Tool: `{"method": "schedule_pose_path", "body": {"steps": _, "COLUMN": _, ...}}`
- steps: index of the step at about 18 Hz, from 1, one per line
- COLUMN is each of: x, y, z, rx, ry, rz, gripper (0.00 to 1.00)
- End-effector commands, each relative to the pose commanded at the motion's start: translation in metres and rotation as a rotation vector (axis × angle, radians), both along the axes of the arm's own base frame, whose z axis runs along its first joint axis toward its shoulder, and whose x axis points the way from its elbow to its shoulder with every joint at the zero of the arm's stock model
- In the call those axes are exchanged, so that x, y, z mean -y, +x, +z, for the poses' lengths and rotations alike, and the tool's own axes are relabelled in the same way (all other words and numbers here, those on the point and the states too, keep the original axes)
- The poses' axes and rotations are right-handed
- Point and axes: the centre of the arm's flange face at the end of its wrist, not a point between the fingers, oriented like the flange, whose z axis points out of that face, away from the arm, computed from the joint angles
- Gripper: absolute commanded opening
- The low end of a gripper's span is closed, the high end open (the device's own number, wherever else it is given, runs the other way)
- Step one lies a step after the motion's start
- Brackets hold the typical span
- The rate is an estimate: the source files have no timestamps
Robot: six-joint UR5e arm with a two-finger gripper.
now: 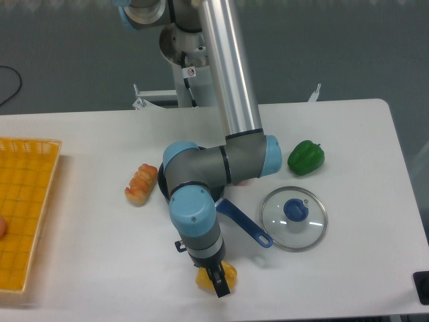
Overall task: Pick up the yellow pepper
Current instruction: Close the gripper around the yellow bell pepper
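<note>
Yellow-orange against the white bench (80, 261), the yellow pepper (216, 276) sits near the front edge, a little left of the middle, mostly covered from above by the arm's wrist. The hand (218, 283) is down right on it: one dark finger (220, 284) shows across the front of the pepper, with yellow visible on either side of it, while the other finger is hidden, so whether the hand is closed onto the pepper or merely straddling it cannot be told from this view. The grey and pale blue arm (201, 201) reaches down from a silver tube that runs up to the base at the back of the bench. Just behind the wrist lies a dark pan (165, 184), largely hidden by the arm, with its blue handle (244, 225) pointing to the right and towards the front. To the right of the handle, a glass lid (293, 218) with a blue knob lies flat. A green pepper (305, 157) rests further back on the right, well apart from the yellow one. Left of the pan, just beside it, is a small bread-like toy (141, 184). A yellow basket (25, 208) sits at the bench's left edge.
</note>
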Motion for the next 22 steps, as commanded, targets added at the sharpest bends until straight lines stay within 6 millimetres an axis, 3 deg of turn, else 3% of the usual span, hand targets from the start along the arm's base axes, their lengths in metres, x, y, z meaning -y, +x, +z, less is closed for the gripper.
{"method": "schedule_pose_path", "body": {"steps": 2, "x": 0.0, "y": 0.002, "z": -0.002, "rx": 0.003, "ry": -0.003, "rz": 0.0, "gripper": 0.94}}
{"method": "schedule_pose_path", "body": {"steps": 4, "x": 0.001, "y": 0.002, "z": -0.002, "rx": 0.004, "ry": -0.004, "rz": 0.001, "gripper": 0.75}}
{"method": "schedule_pose_path", "body": {"steps": 9, "x": 0.003, "y": 0.005, "z": 0.0, "rx": 0.008, "ry": -0.001, "rz": 0.002, "gripper": 0.62}}
{"method": "schedule_pose_path", "body": {"steps": 15, "x": 0.004, "y": 0.004, "z": 0.004, "rx": 0.006, "ry": 0.005, "rz": 0.022, "gripper": 0.55}}
{"method": "schedule_pose_path", "body": {"steps": 22, "x": 0.008, "y": 0.008, "z": 0.041, "rx": -0.004, "ry": 0.05, "rz": 0.048, "gripper": 0.55}}
